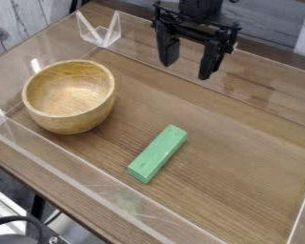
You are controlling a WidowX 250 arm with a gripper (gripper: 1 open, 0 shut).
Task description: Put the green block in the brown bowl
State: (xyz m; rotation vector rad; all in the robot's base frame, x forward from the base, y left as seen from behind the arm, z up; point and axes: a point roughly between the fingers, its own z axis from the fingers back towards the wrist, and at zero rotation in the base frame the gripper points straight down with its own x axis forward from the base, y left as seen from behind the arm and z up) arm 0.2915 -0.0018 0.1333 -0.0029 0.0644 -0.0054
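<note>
The green block [158, 152] lies flat on the wooden table, a little right of centre and towards the front, angled from lower left to upper right. The brown bowl [69, 95] stands upright at the left with nothing inside it. My gripper [193, 59] hangs at the top of the view, pointing down, well above and behind the block. Its two black fingers [170, 52] stand apart and open, with nothing between them.
A low clear plastic wall [66, 176] runs around the table [244, 143], along the front, right and back edges. A clear folded bracket [102, 30] stands at the back left.
</note>
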